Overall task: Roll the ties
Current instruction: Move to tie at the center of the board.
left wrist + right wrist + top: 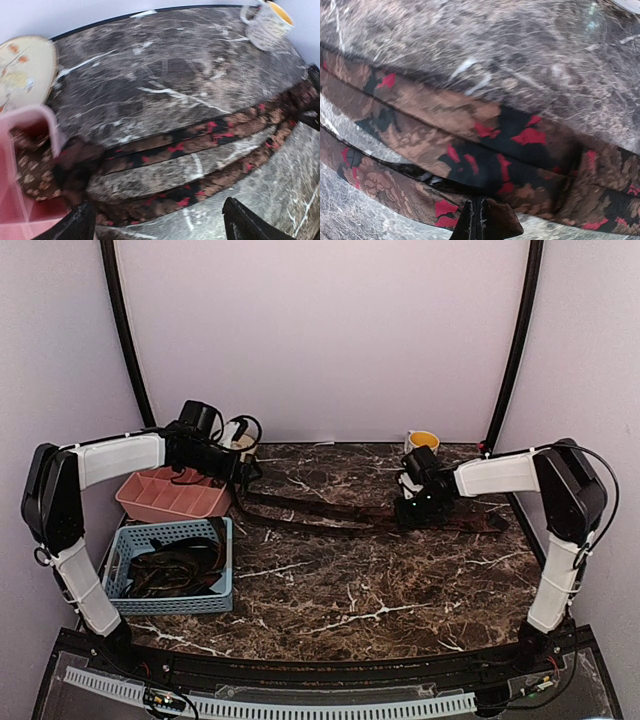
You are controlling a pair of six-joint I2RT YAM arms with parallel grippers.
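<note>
Now | L hand (160,227) spread wide, empty | R hand (474,224) pinching tie (470,145)

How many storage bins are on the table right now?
2. A pink divided tray at the left rear, partly under the left arm, and a blue basket just in front of it holding dark ties. None looks hidden.

The left hand (161,227) is spread wide over a red-and-brown tie (200,142) lying doubled across the marble bench (150,70), beside a pink tray (50,125), a mug (267,25) near the far edge.
</note>
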